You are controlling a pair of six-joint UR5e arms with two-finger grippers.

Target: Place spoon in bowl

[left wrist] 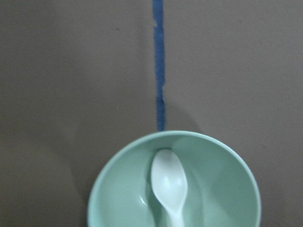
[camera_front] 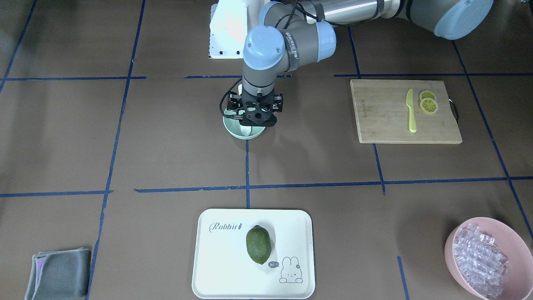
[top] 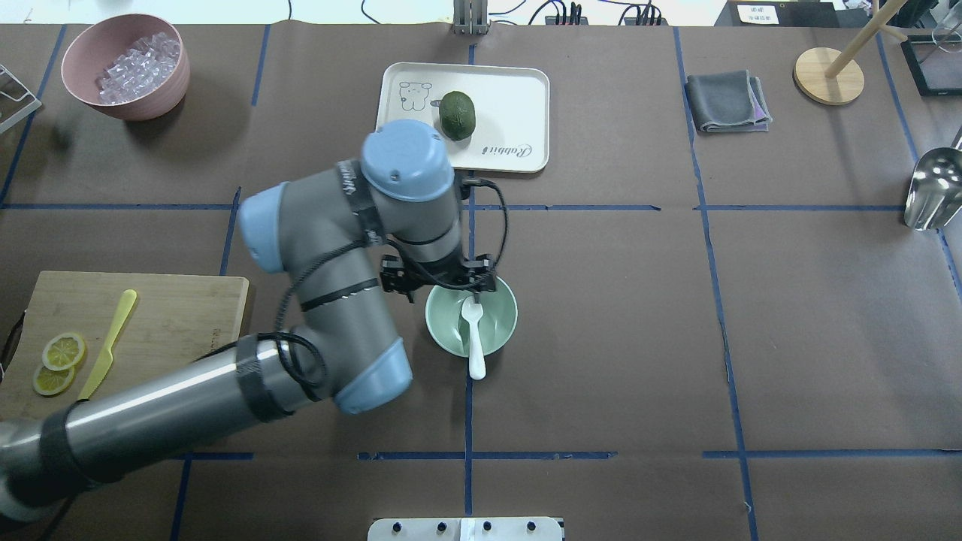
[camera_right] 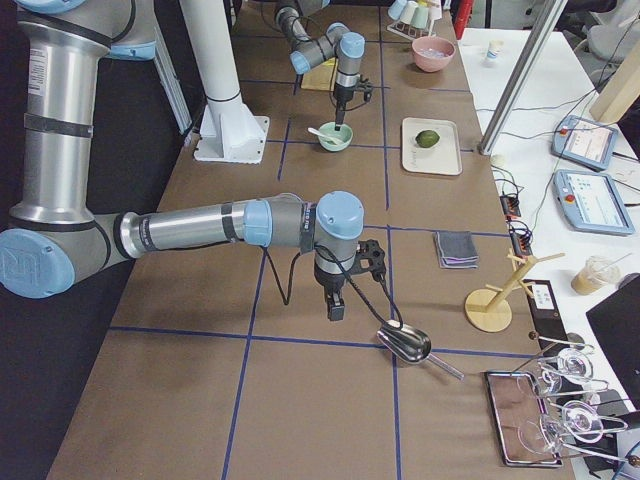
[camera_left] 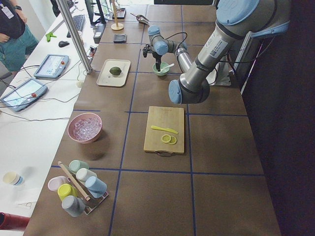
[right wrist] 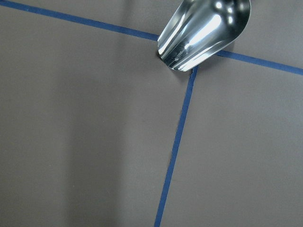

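At table centre, the white spoon point(top: 475, 342) lies in the mint-green bowl point(top: 443, 319), its handle jutting over the near rim on the robot's side. The left gripper point(camera_front: 255, 118) hangs just above the bowl, off the spoon. Its jaws are spread wide, as are those of the right gripper point(camera_right: 335, 305).

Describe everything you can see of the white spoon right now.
The spoon is small, white and looks like glossy plastic, with an oval scoop and a slim, flat handle. It lies in the mint-green bowl with the scoop hollow side up on the bowl's floor. The handle leans on the rim nearest the robot, and its end sticks out over the table. The left gripper hangs above the scoop end. No finger shows on the spoon in the left wrist view.
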